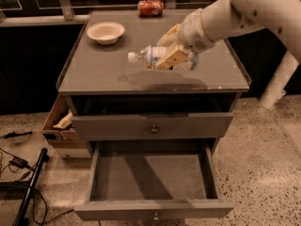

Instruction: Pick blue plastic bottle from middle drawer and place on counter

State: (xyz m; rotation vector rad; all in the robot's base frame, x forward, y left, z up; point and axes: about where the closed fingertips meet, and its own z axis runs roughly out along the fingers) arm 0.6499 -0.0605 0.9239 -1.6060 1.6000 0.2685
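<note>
Your gripper (170, 55) pinches the blue plastic bottle (146, 55) upper centre, long axis sideways, cap left; counter (101, 67) just below.

I log a grey counter (94, 72) with a darker shadow patch near its front, a grey middle drawer (150, 178), and a speckled beige floor (268, 168). Above the counter I see the cream-and-tan gripper (165, 54) clasping the blue plastic bottle (146, 55), clear with a white cap and pale bluish label. At the back I note a red soda can (150, 8) and a white bowl (106, 32).
</note>
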